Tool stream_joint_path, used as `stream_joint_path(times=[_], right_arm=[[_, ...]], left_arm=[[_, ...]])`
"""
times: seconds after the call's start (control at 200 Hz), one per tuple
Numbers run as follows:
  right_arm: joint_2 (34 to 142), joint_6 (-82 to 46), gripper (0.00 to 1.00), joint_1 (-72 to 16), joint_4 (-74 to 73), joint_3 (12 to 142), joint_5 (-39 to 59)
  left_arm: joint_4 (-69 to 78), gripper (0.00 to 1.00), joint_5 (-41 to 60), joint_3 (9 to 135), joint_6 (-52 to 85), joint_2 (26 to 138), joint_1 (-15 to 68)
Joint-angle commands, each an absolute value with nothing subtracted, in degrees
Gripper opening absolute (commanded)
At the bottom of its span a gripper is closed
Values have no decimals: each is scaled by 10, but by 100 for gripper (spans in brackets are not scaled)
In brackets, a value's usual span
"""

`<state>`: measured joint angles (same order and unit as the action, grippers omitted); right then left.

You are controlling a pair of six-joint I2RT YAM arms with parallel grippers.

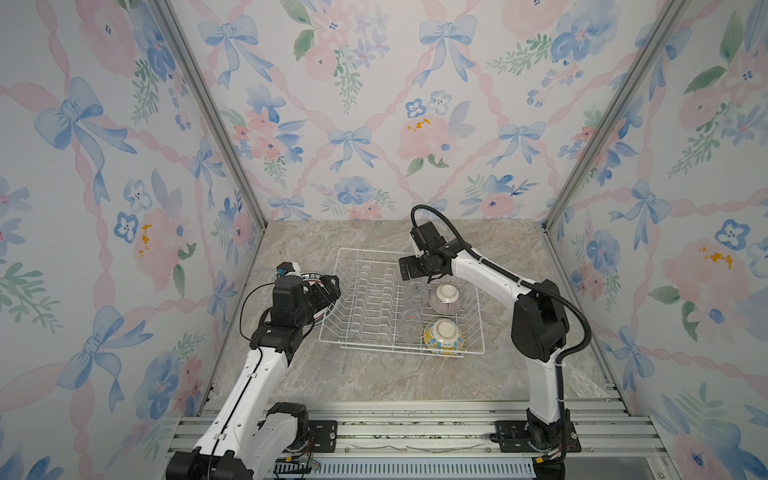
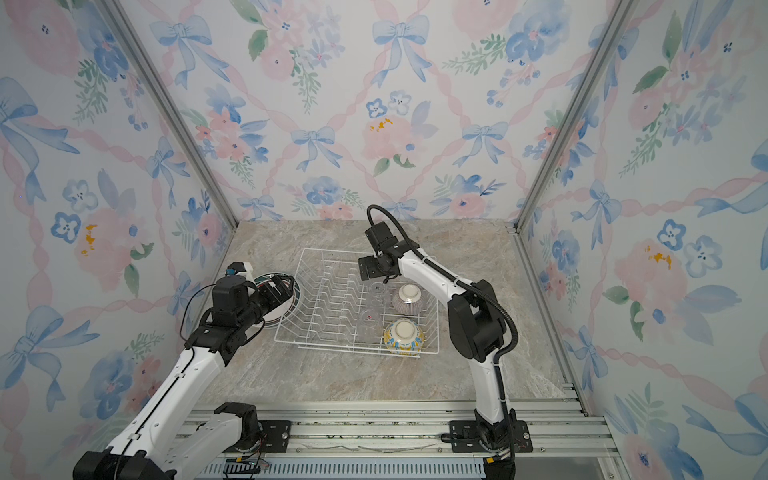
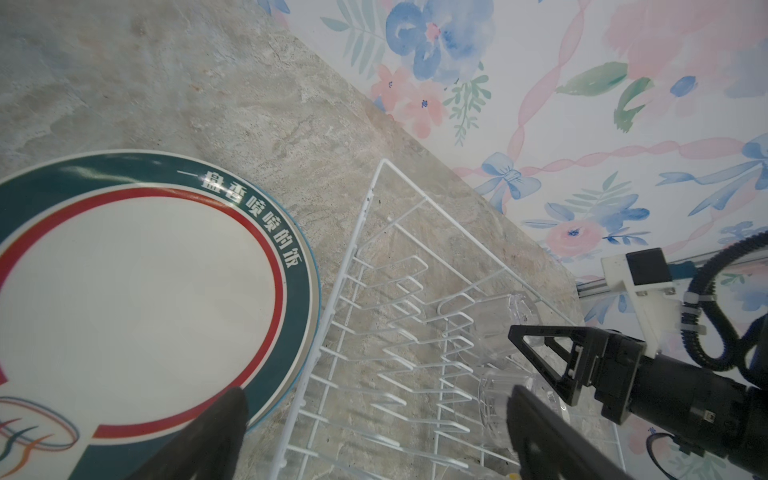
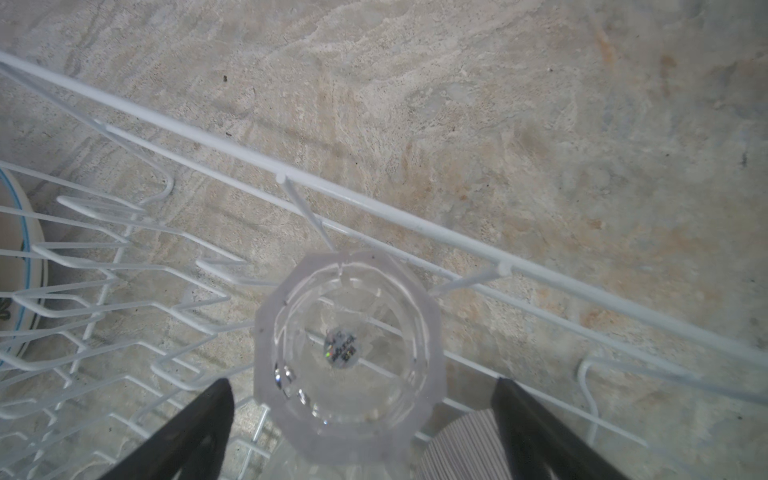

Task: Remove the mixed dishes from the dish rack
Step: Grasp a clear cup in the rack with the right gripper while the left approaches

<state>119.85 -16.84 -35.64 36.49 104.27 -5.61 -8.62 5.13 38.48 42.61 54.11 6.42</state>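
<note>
Presently the dish rack (image 1: pixel 370 307) stands on the table (image 1: pixel 374 382), near its middle. Along the rack's right side sit a purple-striped bowl (image 1: pixel 444 300) and, nearer the camera, a yellow-blue patterned bowl (image 1: pixel 444 336), both upside down. Just left of them clear glasses stand in a line: the far glass (image 1: pixel 417 289) and a nearer glass (image 1: pixel 410 322).

The green-and-red rimmed plate (image 3: pixel 137 299) lies flat on the table, just outside the rack's left wall. A blue edge shows beneath its rim.

The left tool (image 3: pixel 376 409) has its jaws wide apart and holds nothing. It hangs over the gap between plate and rack.

The right tool (image 4: pixel 361 399) also has its jaws apart. It is poised above the far glass with one finger to either side and no contact visible.
</note>
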Motion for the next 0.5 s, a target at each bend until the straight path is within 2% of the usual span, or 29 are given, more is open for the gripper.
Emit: stream_joint_path(times=[0.0, 0.145, 0.495], right_arm=[[1220, -157, 95, -363, 395, 1074, -74], [1238, -150, 87, -365, 409, 1095, -86], [1269, -145, 86, -368, 429, 1140, -97]], left_arm=[[-69, 98, 39, 394, 419, 554, 74], [-56, 98, 35, 393, 423, 570, 88], [-44, 98, 27, 399, 425, 593, 111]])
